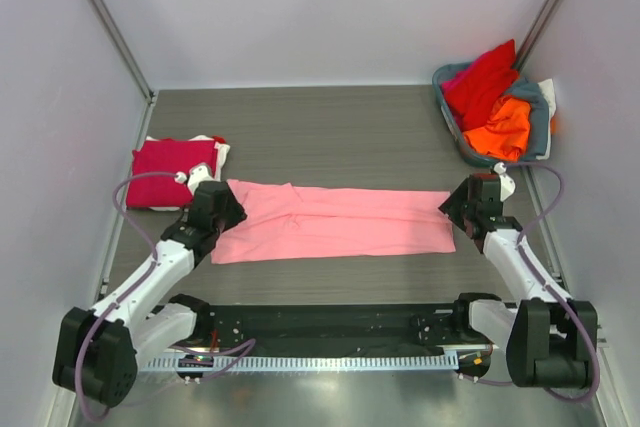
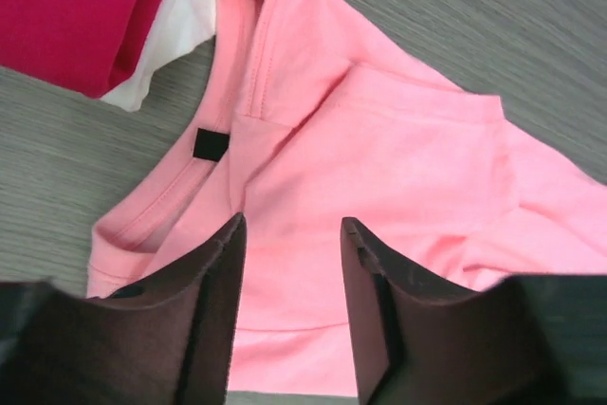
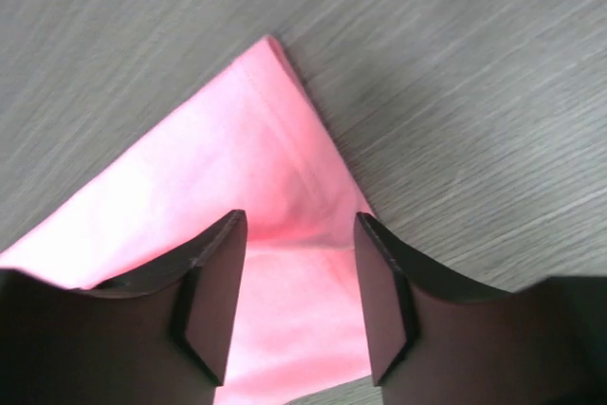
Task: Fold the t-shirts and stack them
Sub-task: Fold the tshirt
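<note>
A light pink t-shirt (image 1: 335, 219) lies folded into a long strip across the middle of the table. My left gripper (image 1: 222, 209) is open over its collar end (image 2: 285, 120), jaws apart with pink cloth between them. My right gripper (image 1: 455, 209) is open over the hem end (image 3: 275, 168). A folded crimson t-shirt (image 1: 170, 171) lies on a white one (image 1: 222, 147) at the far left; both show in the left wrist view, the crimson (image 2: 66, 7) over the white (image 2: 180, 16). Red (image 1: 485, 77) and orange (image 1: 503, 127) t-shirts lie in the basket.
A grey-blue basket (image 1: 541, 112) stands at the back right, close beyond my right arm. White walls enclose the table on three sides. A black rail (image 1: 330, 325) runs along the near edge between the arm bases.
</note>
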Motion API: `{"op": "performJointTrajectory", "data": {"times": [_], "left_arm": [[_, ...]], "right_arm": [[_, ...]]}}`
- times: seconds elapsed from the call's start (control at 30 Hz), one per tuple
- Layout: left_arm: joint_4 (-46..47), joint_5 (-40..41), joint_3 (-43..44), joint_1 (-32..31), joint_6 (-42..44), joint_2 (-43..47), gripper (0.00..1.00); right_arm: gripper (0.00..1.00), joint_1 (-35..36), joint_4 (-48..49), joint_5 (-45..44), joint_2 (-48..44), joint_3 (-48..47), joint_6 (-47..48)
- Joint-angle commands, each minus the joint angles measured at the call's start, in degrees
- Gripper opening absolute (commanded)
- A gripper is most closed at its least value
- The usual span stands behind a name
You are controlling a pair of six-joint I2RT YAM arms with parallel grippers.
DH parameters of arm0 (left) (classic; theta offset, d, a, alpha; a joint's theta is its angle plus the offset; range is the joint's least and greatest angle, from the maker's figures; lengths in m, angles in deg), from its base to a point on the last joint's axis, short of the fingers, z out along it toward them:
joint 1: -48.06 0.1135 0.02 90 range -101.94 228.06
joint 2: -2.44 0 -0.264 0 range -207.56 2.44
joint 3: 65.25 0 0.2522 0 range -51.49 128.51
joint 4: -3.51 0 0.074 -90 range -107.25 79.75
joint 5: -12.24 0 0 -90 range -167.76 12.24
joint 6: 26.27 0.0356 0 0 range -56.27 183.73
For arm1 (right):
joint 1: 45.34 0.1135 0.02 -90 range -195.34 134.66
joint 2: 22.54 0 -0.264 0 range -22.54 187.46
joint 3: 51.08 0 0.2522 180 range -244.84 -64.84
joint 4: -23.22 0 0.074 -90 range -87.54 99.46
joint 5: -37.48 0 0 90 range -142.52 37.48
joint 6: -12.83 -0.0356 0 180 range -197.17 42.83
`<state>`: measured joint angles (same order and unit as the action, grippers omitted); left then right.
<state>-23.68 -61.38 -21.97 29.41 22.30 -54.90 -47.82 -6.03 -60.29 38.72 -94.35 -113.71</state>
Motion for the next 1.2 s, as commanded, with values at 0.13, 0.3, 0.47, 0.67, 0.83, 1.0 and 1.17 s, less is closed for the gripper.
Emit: {"op": "performJointTrajectory", "data": {"times": [0.13, 0.3, 0.47, 0.67, 0.83, 1.0, 1.17], "left_arm": [[-0.9, -1.6, 2.8, -0.9, -0.8, 7.5, 0.72], [-6.6, -0.1, 11.4, -0.8, -1.1, 1.2, 0.76], [-10.1, 2.4, 19.0, -0.2, -1.4, -9.0, 0.78], [-13.0, 1.1, 25.3, 3.0, -5.1, -18.8, 0.75], [-11.2, -3.4, 26.3, 6.9, -7.9, -26.7, 0.72], [-10.1, -3.9, 28.6, 7.0, -7.9, -31.9, 0.71], [-13.7, -2.2, 33.0, 7.0, -7.2, -38.2, 0.68]], "right_arm": [[0.6, 2.5, 8.9, 9.6, -2.9, -3.2, 0.8], [0.59, 13.1, 12.7, 17.2, 3.9, -8.9, -0.3], [0.56, 22.1, 21.0, 25.8, 16.7, -15.9, -2.9], [0.52, 32.1, 20.9, 26.9, 33.0, -29.8, -4.2], [0.48, 36.0, 22.7, 28.6, 42.6, -39.1, -8.1], [0.47, 38.1, 22.6, 29.2, 50.5, -46.0, -9.7], [0.47, 39.4, 22.3, 29.3, 57.7, -49.8, -10.6]]}}
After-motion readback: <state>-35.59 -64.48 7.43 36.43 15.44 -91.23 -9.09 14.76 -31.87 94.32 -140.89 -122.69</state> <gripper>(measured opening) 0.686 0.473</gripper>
